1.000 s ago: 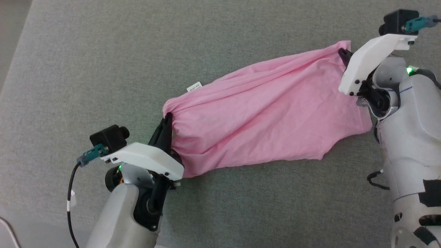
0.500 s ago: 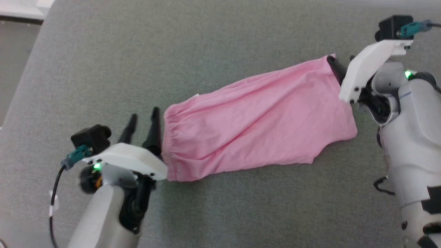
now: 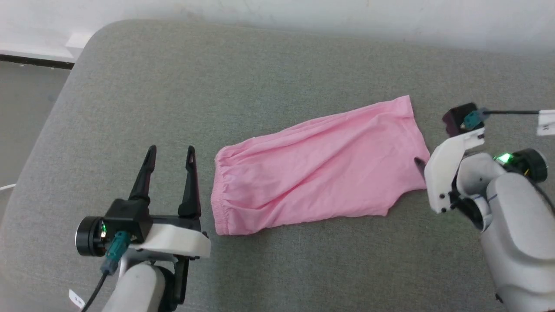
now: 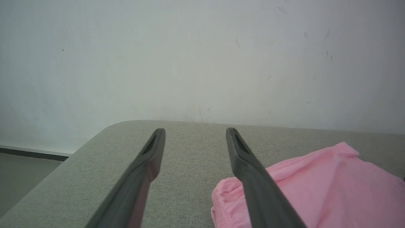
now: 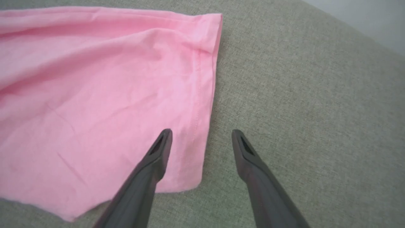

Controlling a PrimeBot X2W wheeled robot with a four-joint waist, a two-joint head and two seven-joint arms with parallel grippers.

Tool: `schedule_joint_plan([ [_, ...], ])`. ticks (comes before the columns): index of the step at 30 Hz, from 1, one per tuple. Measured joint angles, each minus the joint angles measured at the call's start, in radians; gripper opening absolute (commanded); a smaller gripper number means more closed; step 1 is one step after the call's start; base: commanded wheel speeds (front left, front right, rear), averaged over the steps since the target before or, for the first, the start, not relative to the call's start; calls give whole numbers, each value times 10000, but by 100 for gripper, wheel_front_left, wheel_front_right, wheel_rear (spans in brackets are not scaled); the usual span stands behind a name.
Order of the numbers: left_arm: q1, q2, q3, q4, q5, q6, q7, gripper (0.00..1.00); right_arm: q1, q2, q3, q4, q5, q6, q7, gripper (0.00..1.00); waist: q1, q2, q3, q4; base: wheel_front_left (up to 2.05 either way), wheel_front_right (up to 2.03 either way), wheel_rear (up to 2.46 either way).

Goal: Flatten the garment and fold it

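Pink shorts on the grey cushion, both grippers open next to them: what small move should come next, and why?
Probably lower the right gripper and pinch the leg hem. The garment lies spread with only shallow creases, the open fingers straddle that hem, and the left gripper hangs open beside the waistband, so folding looks ready to begin.

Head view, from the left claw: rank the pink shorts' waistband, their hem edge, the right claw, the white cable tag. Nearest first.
1. Gathered elastic waistband of the light pink jersey shorts: just right of the open left claw.
2. Straight hem edge and right claw, both at the shorts' far right end: too close to call.
3. White cable tag: right edge of view.
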Motion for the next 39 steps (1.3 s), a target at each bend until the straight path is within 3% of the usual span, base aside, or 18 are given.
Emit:
schedule_joint_plan([
  [6, 441, -451, 345, -217, 320, -272, -6, 100, 279, 125, 230, -255, -343, 0, 508, 100, 2, 0, 106, 38, 0, 0, 0],
  [17, 453, -1172, 813, -105, 374, -1034, -6, 100, -35, 207, 19, 516, -913, 0, 476, 100, 2, 0, 509, 381, 0, 0, 0],
  [19, 454, -1220, 767, 100, 366, -1133, 10, 100, -152, 180, 90, 608, -846, 0, 470, 22, 2, 0, 563, 408, 0, 0, 0],
  [20, 459, -1239, 723, 196, 336, -1147, 132, 100, -189, 178, 128, 646, -777, 0, 437, 0, 2, 0, 574, 403, 0, 0, 0],
  [23, 470, -1277, 633, 295, 127, -1147, 959, 100, -238, 249, 330, 744, -472, 17, 382, 0, 3, 0, 548, 336, 0, 0, 0],
  [26, 477, -1315, 474, 228, -165, -1112, 2472, 100, -272, 244, 449, 825, -284, 15, 268, 0, 3, 0, 502, 245, 0, 0, 0],
  [33, 444, -1335, 142, -35, -612, -518, 5992, 100, -346, 244, 658, 970, -50, 15, 58, 0, 3, 0, 465, 20, 0, 0, 0],
  [39, -146, -1273, 100, 872, -823, -399, 7296, 100, -488, 224, 920, 957, 146, 15, 4, 0, 3, 0, 572, -152, 0, 0, 0],
])
